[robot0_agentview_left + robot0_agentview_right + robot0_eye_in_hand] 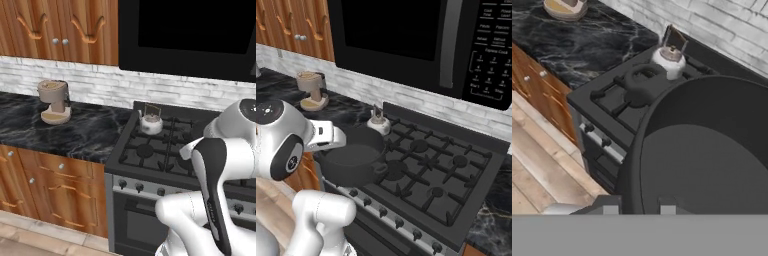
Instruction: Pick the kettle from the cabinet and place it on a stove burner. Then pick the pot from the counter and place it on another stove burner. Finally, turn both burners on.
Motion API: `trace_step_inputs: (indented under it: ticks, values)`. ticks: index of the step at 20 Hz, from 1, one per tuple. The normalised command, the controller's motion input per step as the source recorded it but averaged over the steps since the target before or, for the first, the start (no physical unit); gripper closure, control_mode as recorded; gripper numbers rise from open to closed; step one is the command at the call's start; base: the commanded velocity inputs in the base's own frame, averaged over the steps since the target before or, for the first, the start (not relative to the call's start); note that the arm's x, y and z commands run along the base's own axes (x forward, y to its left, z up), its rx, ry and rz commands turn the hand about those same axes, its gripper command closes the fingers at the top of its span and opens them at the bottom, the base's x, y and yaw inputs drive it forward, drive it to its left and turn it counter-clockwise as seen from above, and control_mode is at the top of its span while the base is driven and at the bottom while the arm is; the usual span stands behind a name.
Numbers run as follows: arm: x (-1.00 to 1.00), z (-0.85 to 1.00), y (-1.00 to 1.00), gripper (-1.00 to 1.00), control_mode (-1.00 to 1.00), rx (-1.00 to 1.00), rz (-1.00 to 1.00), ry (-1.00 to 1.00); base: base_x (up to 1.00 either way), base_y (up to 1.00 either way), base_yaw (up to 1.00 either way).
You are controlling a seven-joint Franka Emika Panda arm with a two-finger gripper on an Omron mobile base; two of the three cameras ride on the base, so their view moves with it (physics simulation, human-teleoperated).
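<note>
I counted one kettle (150, 121), one pot (352, 159) and one coffee machine (54, 101). The stove (476, 210) had five burners (419, 146) that I could make out, and one microwave (421, 40) hung above.

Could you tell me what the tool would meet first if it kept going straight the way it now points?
The tool is shut on the pot, which fills its line. Beyond the pot lies the stove's front-left burner, probably met first; the kettle stands farther back. Depth is unclear.
</note>
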Motion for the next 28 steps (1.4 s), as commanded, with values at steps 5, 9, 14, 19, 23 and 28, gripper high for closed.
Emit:
trace_step_inputs:
  ticks: [5, 9, 14, 19, 23, 28]
  values:
    - [0.35, 0.0, 0.28, 1.0, -1.0, 0.0, 0.07, -0.05, 0.0, 0.0, 0.0]
    - [0.4, -0.04, 0.27, 1.0, -1.0, 0.0, 0.08, -0.04, 0.0, 0.0, 0.0]
    - [0.34, -0.1, 0.25, 1.0, -1.0, 0.0, 0.09, -0.06, 0.0, 0.0, 0.0]
    - [0.38, -0.19, 0.24, 1.0, -1.0, 0.0, 0.1, -0.06, 0.0, 0.0, 0.0]
    - [0.42, -0.19, 0.24, 1.0, -1.0, 0.0, 0.09, -0.04, 0.0, 0.0, 0.0]
    - [0.42, -0.16, 0.24, 1.0, -1.0, 0.0, 0.09, -0.02, 0.0, 0.0, 0.0]
